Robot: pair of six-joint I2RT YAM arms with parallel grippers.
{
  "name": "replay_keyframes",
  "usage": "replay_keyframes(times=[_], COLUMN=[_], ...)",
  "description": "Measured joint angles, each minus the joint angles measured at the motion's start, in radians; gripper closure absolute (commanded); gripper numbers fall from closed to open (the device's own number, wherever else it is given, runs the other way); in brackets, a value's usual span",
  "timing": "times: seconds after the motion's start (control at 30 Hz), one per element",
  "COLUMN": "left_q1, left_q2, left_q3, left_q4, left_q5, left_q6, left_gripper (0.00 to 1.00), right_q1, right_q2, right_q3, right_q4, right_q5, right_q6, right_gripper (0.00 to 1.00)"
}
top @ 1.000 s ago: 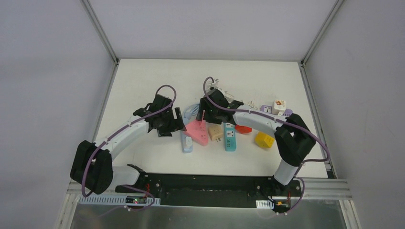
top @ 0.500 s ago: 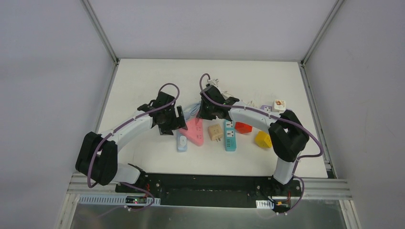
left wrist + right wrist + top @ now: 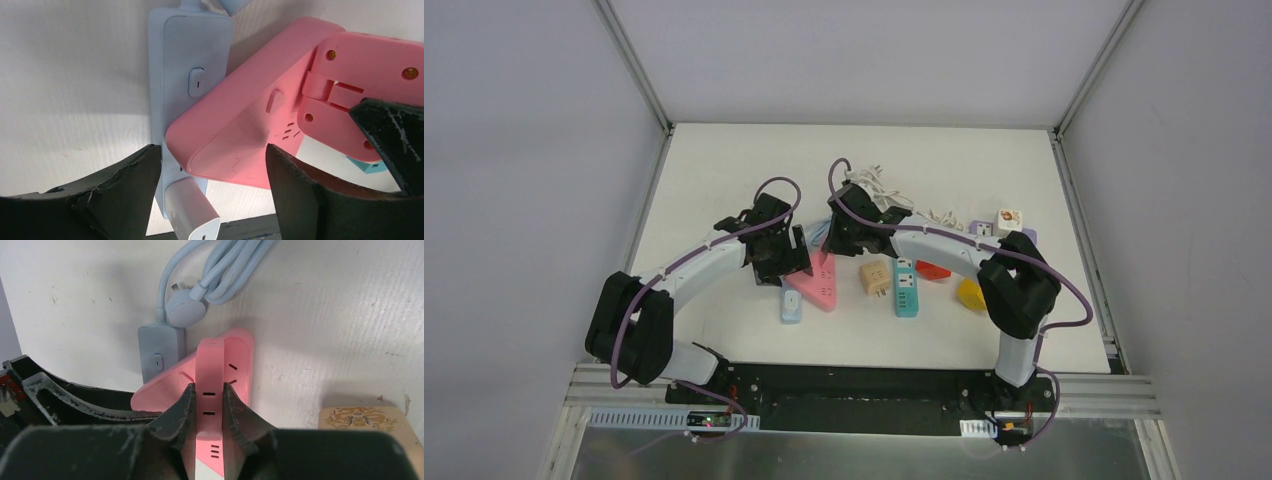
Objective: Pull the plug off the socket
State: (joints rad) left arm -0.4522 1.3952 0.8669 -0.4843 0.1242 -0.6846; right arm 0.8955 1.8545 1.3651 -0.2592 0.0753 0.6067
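Note:
A flat pink socket strip [image 3: 822,287] lies mid-table, and a pink plug block [image 3: 210,369] stands upright on it. My right gripper [image 3: 207,390] is shut on that plug, one finger pressed on each side of it; from above it [image 3: 835,243] sits at the strip's far end. My left gripper [image 3: 211,154] is open, its fingers straddling the near end of the pink socket [image 3: 240,135] without visibly pressing on it. From above the left gripper [image 3: 795,262] is at the strip's left edge. The plug's hinged underside [image 3: 365,85] shows in the left wrist view.
A light blue power strip [image 3: 192,65] with a white charger [image 3: 192,210] lies partly under the pink socket; its coiled blue cable [image 3: 220,270] is behind. To the right sit a beige adapter [image 3: 875,277], teal strip [image 3: 906,288], red block [image 3: 932,269] and yellow block [image 3: 970,293].
My right gripper has shut on the pink plug. My right arm, the pink socket and the light blue strip have shifted left over the table.

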Motion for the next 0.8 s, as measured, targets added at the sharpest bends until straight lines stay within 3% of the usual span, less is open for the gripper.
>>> replay_keyframes(times=[0.27, 0.47, 0.8], left_q1=[0.000, 0.000, 0.000], left_q2=[0.013, 0.013, 0.009], left_q3=[-0.012, -0.014, -0.016], left_q4=[0.003, 0.003, -0.021], left_q5=[-0.027, -0.039, -0.074], left_q6=[0.010, 0.020, 0.023], left_gripper=[0.25, 0.34, 0.45], right_q1=[-0.007, -0.032, 0.016], right_q2=[-0.002, -0.007, 0.008], right_q3=[-0.014, -0.043, 0.010], right_q4=[0.018, 0.058, -0.016], right_q5=[-0.028, -0.096, 0.018], right_q6=[0.005, 0.004, -0.039], right_gripper=[1.00, 1.00, 1.00])
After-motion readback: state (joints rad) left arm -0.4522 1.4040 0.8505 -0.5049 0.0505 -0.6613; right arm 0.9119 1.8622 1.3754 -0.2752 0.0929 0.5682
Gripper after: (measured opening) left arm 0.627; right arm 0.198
